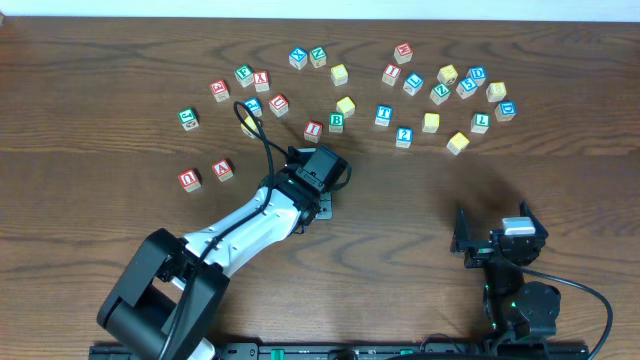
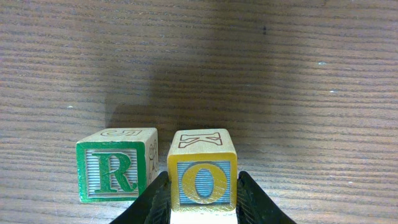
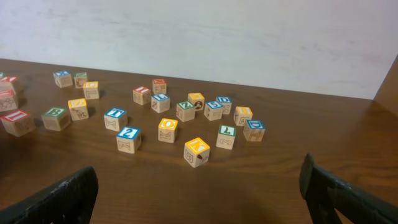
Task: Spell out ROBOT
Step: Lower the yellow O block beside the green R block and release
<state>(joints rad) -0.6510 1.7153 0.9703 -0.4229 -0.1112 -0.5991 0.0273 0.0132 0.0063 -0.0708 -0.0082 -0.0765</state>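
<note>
In the left wrist view a green-lettered R cube (image 2: 115, 172) stands on the table. A yellow-framed O cube (image 2: 203, 163) sits close to its right with a narrow gap between them. My left gripper (image 2: 203, 185) is shut on the O cube, one black finger pressed to each side. From overhead the left gripper (image 1: 318, 172) hides both cubes. The green B cube (image 1: 337, 122) and blue T cube (image 1: 384, 115) lie farther back. My right gripper (image 1: 495, 238) stands open at the front right, nothing between its fingers (image 3: 62, 196).
Several more letter cubes are scattered across the back of the table. Among them are a blue 2 cube (image 1: 404, 137), yellow-topped cubes (image 1: 458, 143) and red-lettered cubes (image 1: 223, 171) at the left. The left arm's cable (image 1: 262, 135) loops over the table.
</note>
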